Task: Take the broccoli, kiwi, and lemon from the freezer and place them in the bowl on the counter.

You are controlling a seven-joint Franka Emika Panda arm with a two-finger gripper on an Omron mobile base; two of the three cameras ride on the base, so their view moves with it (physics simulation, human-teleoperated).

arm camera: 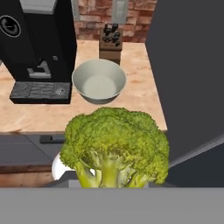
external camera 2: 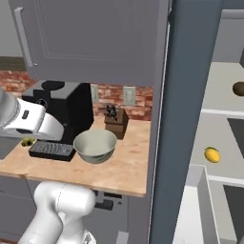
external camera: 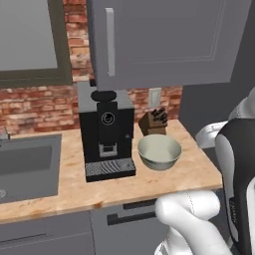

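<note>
Broccoli [arm camera: 114, 146] looms at the bottom of the hand view, bumpy yellow-green crown up and pale stem down toward where the finger tips should be. The tips themselves are hidden behind the floret, but the tool is closed down almost fully, and with the floret sitting square in front of the hand camera I judge it clamped on the stem or the lower crown.

By its look the floret is light and fairly stiff at the stem, while the crown is crumbly and gives under pressure. The stem is the sounder place to hold; a pinch on the crown could slip (the buds compress and shed). It is neither fragile in any serious way nor slippery.

The floret hangs short of the tabletop [arm camera: 39, 116] edge, out over the dark cabinet fronts. The bowl [arm camera: 99, 81] stands beyond and above it in this view, empty, between the black coffee machine [arm camera: 37, 41] and the dark side wall of the freezer [arm camera: 188, 74], with a knife block [arm camera: 110, 43] behind it.

In the right base view the lemon [external camera 2: 212, 155] lies on a white freezer shelf and the kiwi [external camera 2: 238, 88] on the shelf above, both well apart from the bowl.
</note>
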